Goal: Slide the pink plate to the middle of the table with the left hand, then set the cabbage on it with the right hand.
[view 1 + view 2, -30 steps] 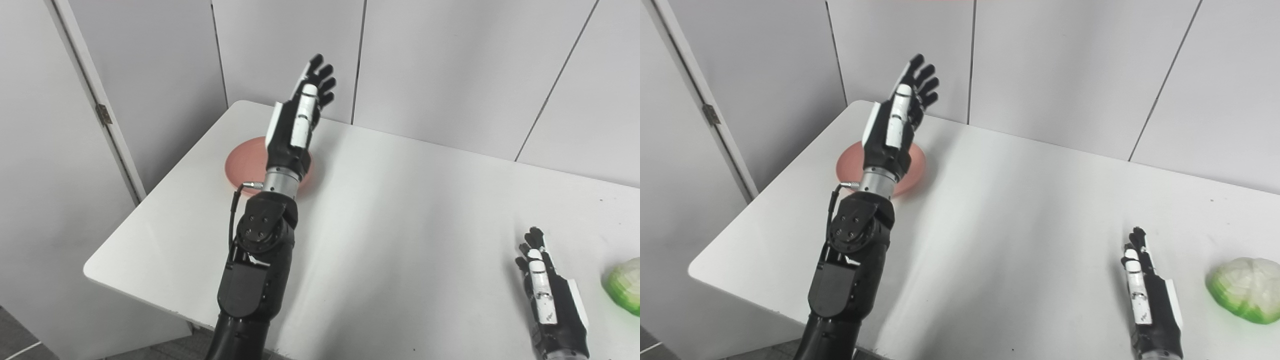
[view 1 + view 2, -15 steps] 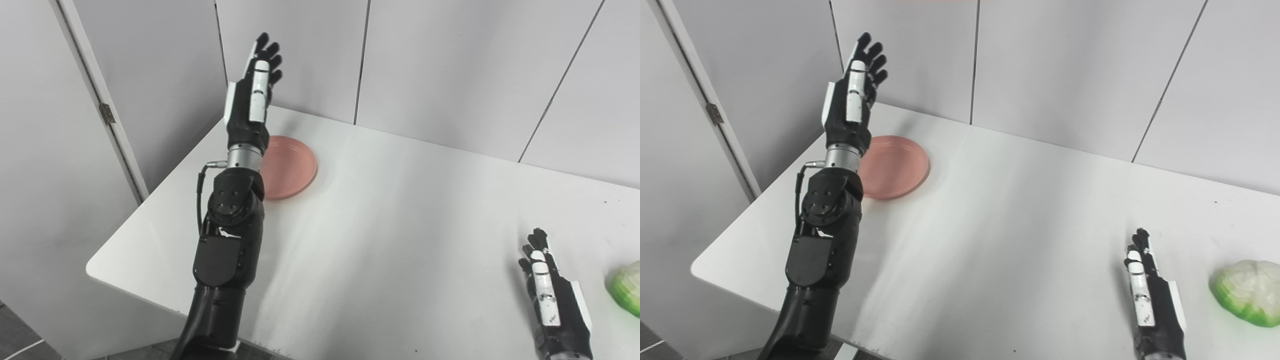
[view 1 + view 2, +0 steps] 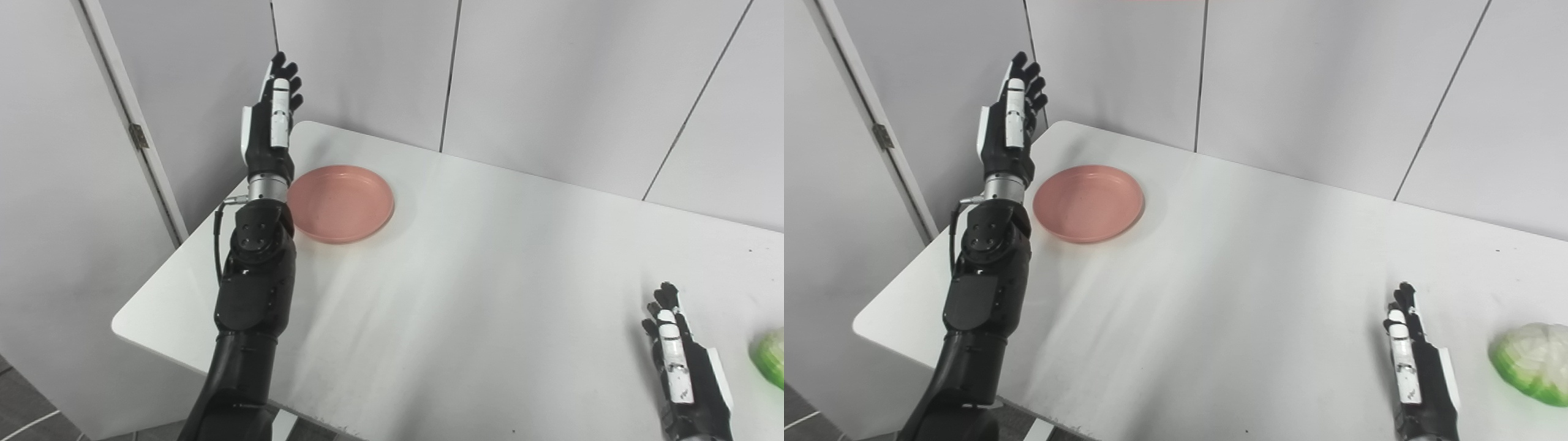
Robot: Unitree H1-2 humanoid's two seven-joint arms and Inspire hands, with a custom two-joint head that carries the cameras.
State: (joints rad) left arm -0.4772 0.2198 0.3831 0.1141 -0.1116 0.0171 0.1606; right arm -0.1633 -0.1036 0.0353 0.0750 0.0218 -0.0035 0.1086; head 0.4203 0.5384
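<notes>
Here the cabbage (image 3: 1532, 362) is seen almost whole at the right edge in the right eye view, lying on the desk (image 3: 1249, 275) just beside the right hand (image 3: 1415, 370); in the left eye view only a green sliver of it is caught at the frame edge. The pink plate (image 3: 341, 203) is shown unobstructed in both views, flat on the desk near the far left corner, well apart from the cabbage.

The left hand (image 3: 269, 128) is raised above the desk's left edge, just left of the plate, with its fingers (image 3: 283, 67) extended and spread, nothing being held. A second ago it was raised in front of the plate, most of which was covered by the wrist and forearm; since then the arm has been swung to the left and the plate has been uncovered. The plate and cabbage have not been moved on the desk, and the small overall shift is due to the camera.

The right hand is laid flat on the desk near the bottom edge, fingers straight and released, grasping nothing. Its wrist is cut off by the frame. The left forearm does not touch the plate rim.
</notes>
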